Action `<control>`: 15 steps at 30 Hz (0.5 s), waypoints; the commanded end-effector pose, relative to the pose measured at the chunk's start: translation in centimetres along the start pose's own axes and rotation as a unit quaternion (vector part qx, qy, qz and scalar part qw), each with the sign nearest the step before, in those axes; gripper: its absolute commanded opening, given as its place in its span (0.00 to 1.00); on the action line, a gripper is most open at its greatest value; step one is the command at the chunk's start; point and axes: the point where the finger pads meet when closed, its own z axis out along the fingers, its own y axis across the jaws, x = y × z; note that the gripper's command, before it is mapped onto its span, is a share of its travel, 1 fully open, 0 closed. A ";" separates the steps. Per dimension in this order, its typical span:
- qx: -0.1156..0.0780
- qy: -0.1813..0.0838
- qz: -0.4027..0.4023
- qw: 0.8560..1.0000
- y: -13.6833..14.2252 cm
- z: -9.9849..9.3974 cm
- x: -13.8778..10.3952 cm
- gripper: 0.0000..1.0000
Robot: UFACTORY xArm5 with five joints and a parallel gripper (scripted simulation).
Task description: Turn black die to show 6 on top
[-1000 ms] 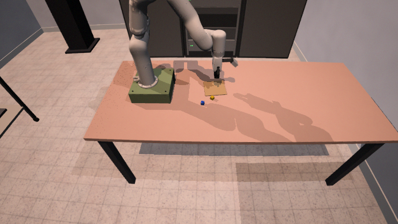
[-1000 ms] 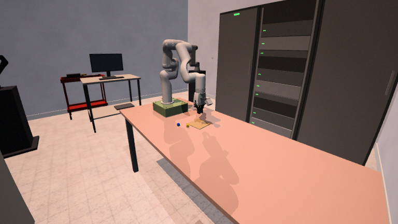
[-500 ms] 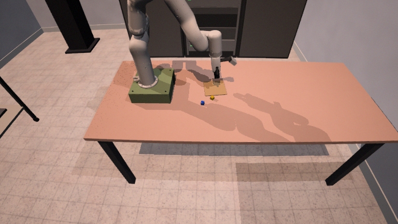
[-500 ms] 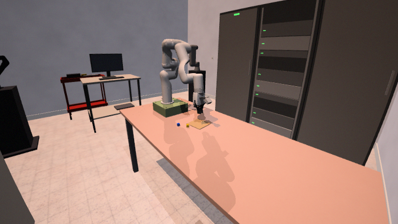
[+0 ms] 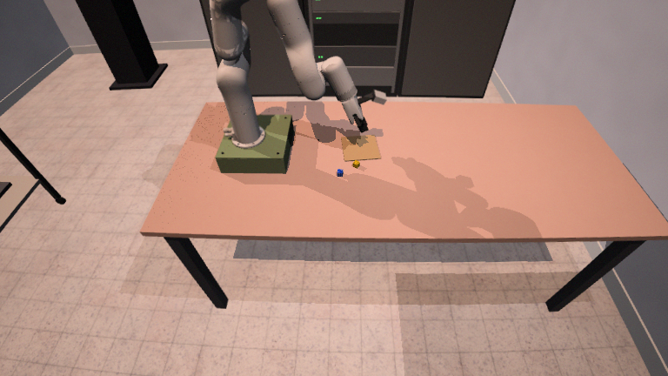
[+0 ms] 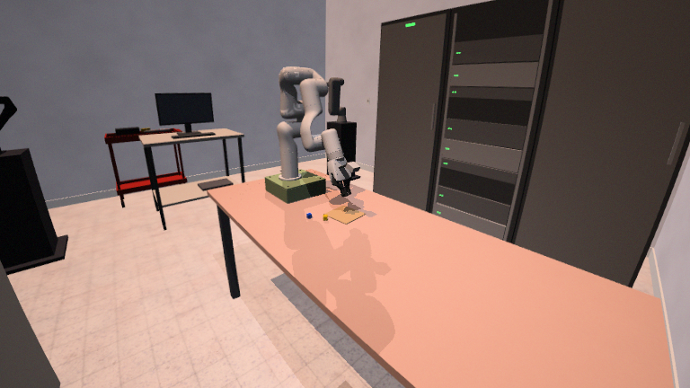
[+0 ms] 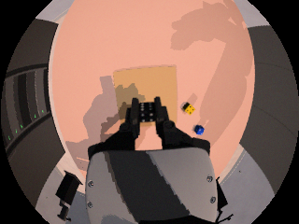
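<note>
My gripper is shut on the black die, which shows white pips between the fingertips in the wrist view. The gripper is tilted and hangs above the table near the mat's back edge. Which number each die face bears is too small to tell surely. The tan mat lies flat. A yellow die lies on the table just beside the mat's front edge. A blue die lies on the table farther from the mat.
The green base block carries the arm at the left part of the table. Dark server cabinets stand behind the table. Arm shadows fall across the mat and the table top.
</note>
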 end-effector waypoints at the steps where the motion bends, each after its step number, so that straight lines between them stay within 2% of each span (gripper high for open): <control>1: 0.000 0.088 0.003 0.996 0.0 0.3 0.0 0.15; 4: 0.000 0.091 0.003 0.996 0.0 0.3 0.0 0.15; 7: 0.000 0.145 0.003 0.989 0.0 0.2 -0.2 0.15; 8: 0.000 0.147 0.003 0.989 0.0 0.2 -0.2 0.15; 9: -0.001 0.163 0.003 0.987 0.0 0.3 -0.2 0.15; 10: -0.001 0.164 0.003 0.986 0.0 0.3 -0.2 0.15; 12: -0.001 0.192 0.003 0.981 0.0 0.2 -0.3 0.15; 13: -0.001 0.195 0.003 0.981 0.0 0.2 -0.3 0.15; 15: -0.001 0.221 0.003 0.975 0.0 0.2 -0.3 0.15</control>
